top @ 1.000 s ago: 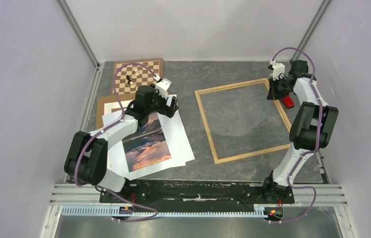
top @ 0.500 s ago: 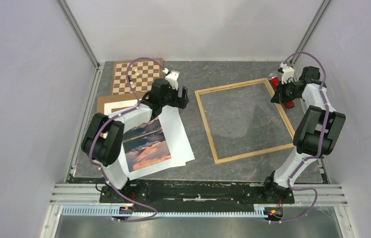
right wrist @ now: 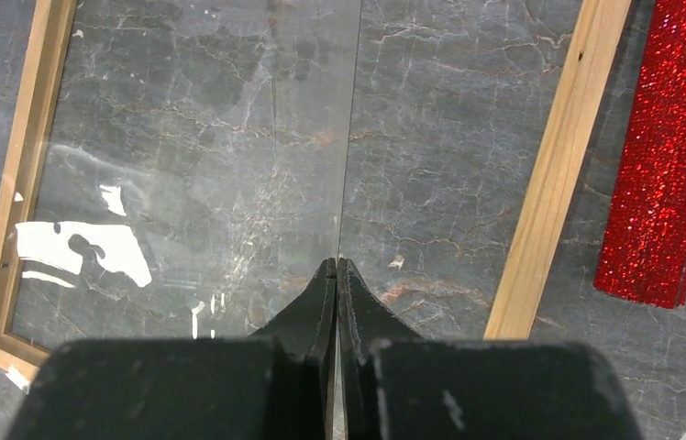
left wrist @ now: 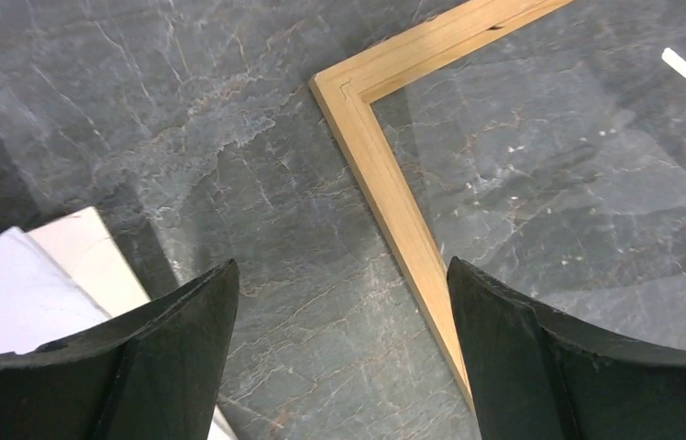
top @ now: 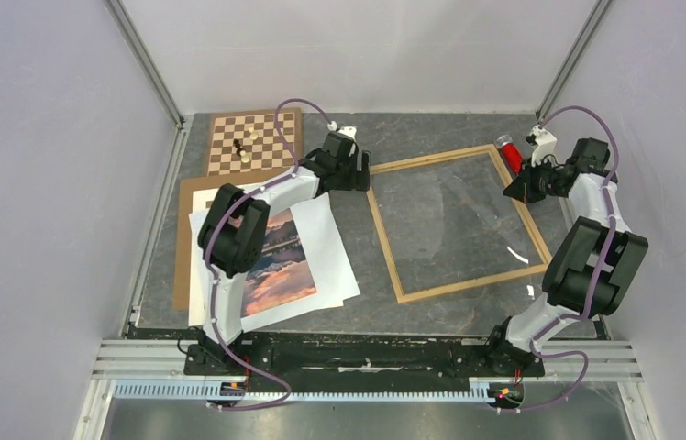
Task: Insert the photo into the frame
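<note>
Top external: grey marbled tabletop (top: 431, 137), pale walls (top: 46, 183); left pincer (left wrist: 341, 275) agape, empty; right pincer (right wrist: 337, 266) tight on clear pane (right wrist: 183, 137).

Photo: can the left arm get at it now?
Probably yes. The photo lies uncovered on white sheets, beneath the left arm. The open left gripper hangs past it by the frame corner, so it must pull back. The right gripper, shut on a clear pane, is far off.

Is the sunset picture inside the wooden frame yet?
No, the photo lies on the white sheets, off to the left of the frame and apart from it.
</note>
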